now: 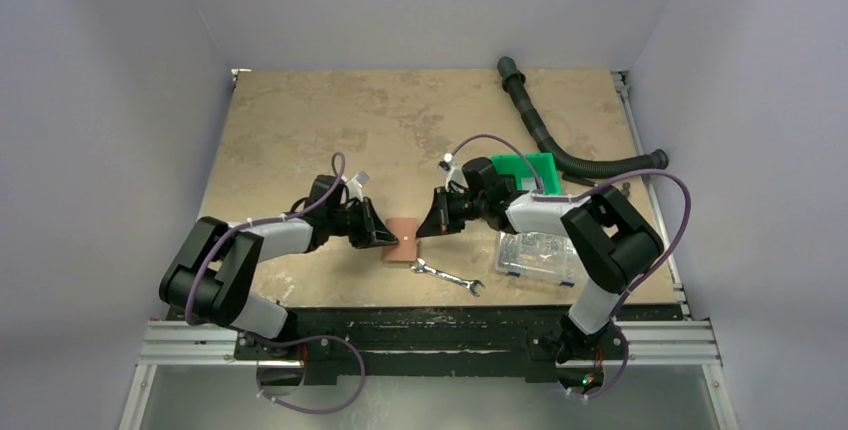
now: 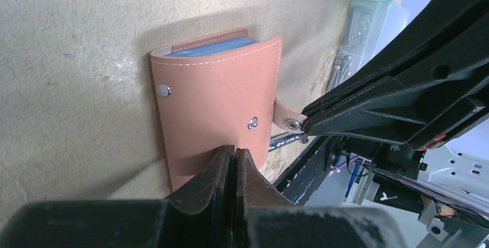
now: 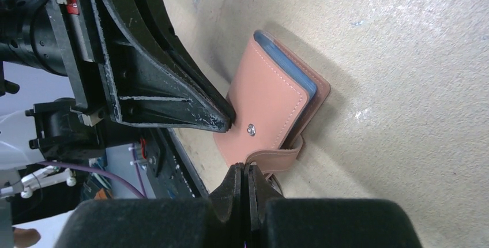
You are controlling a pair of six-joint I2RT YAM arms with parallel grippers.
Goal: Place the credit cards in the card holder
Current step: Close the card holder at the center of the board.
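peeking credit cards [image 2: 216, 48] inside card holder [image 2: 213, 104]

The holder [image 2: 216, 106], salmon-brown leather with white stitching, lies folded shut and flat on the table [image 1: 400, 120], near its front edge. Blue cards [image 2: 216, 48] sit inside, their edges showing at one end. Its strap [image 2: 286, 118] sticks out sideways, unsnapped.

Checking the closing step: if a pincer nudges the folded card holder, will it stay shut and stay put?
The card holder probably gapes open: its snap strap hangs unfastened and it bows over the blue cards. Lying flat on the table, it would likely slide rather than tip.
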